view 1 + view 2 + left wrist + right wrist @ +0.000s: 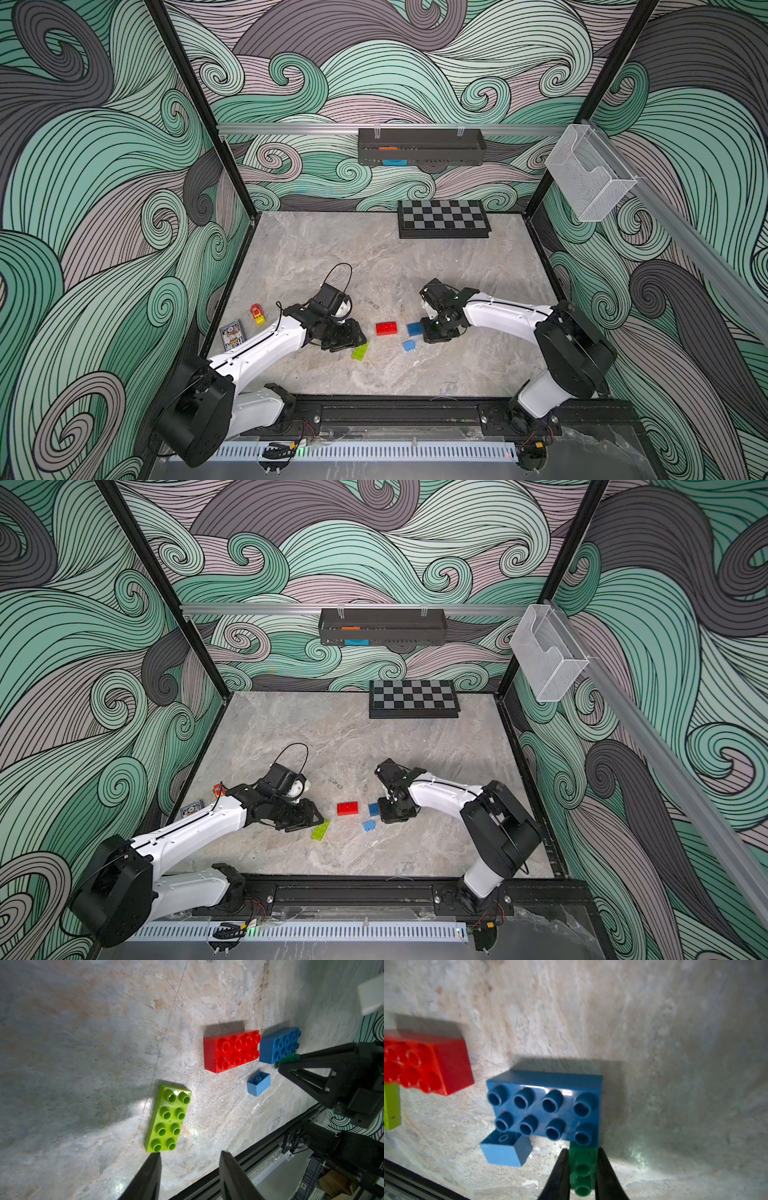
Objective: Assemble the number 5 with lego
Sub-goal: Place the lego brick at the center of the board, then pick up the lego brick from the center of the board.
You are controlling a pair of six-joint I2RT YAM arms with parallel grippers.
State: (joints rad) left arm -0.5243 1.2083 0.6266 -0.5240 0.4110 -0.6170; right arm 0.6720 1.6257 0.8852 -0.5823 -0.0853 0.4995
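In the right wrist view, the dark green brick point(583, 1169) is clamped in the right pincer point(582, 1176), just at the dark blue brick point(545, 1105). It should be lowered squarely onto the end studs, then pressed. The left pincer point(190, 1176) stands apart, empty, near the lime green brick point(168, 1118). The red brick point(386, 328) lies beyond on the table point(374, 266).

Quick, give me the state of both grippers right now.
Left gripper: open, empty, its tips just short of the lime green brick.
Right gripper: shut on the dark green brick, next to the dark blue brick.
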